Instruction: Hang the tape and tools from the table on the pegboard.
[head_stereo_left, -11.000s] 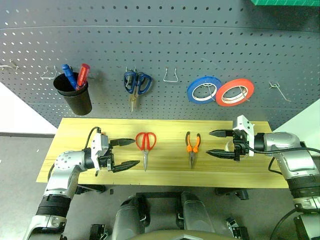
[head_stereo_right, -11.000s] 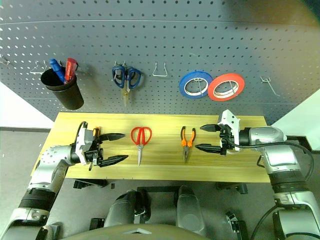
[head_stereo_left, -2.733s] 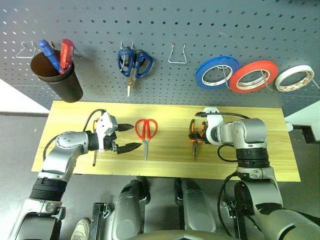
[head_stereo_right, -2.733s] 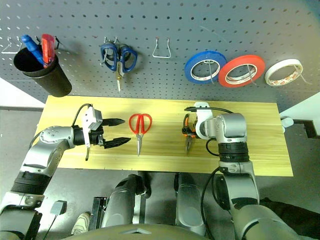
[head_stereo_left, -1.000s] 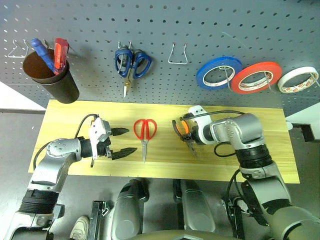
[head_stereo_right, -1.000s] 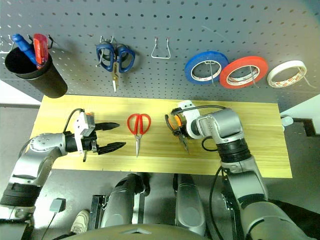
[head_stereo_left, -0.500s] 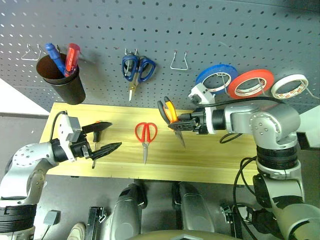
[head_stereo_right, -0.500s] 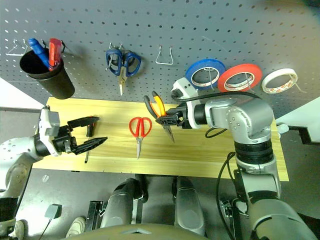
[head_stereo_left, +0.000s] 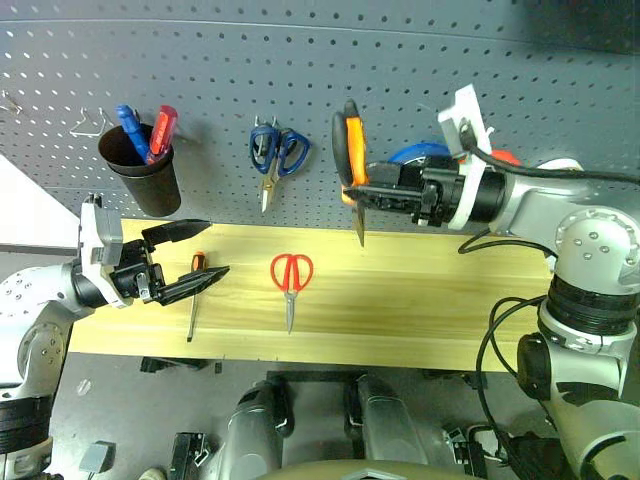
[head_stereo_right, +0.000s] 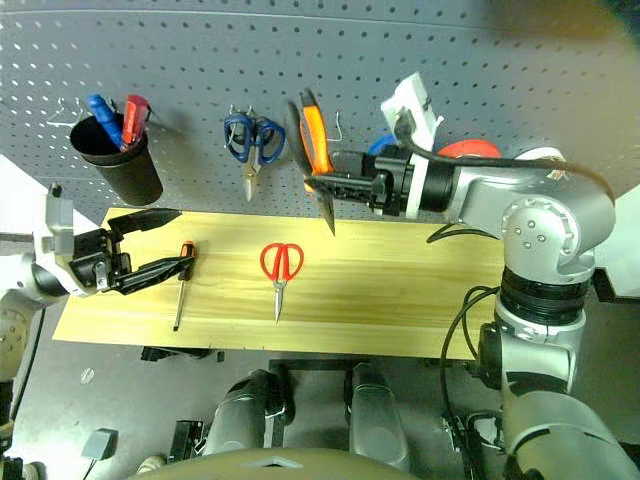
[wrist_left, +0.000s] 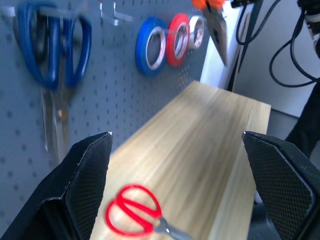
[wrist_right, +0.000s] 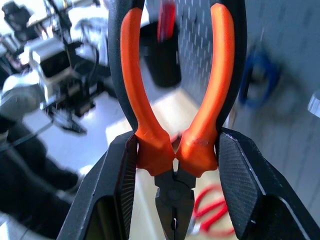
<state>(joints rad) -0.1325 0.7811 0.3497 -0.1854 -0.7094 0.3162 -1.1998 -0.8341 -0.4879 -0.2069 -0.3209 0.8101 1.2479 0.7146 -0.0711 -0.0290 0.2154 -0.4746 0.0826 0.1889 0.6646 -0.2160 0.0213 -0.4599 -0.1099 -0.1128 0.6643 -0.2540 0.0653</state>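
My right gripper is shut on the orange-and-black pliers and holds them upright, handles up and jaws down, in front of the pegboard. They hang just right of the blue-looped scissors. In the right wrist view both fingers clamp the pliers at the joint. My left gripper hovers open over the left end of the table, above the small screwdriver. Red-looped scissors lie mid-table. The white tape hangs on the board past the red roll.
A black cup with a blue and a red screwdriver hangs at the board's left. The blue roll and red roll hang at the right, partly behind my right arm. A bare wire hook sits just behind the pliers.
My right gripper has carried the pliers up off the table and turned them upright against the board. My left gripper has risen and drifted left, still open. The camera has tilted up.
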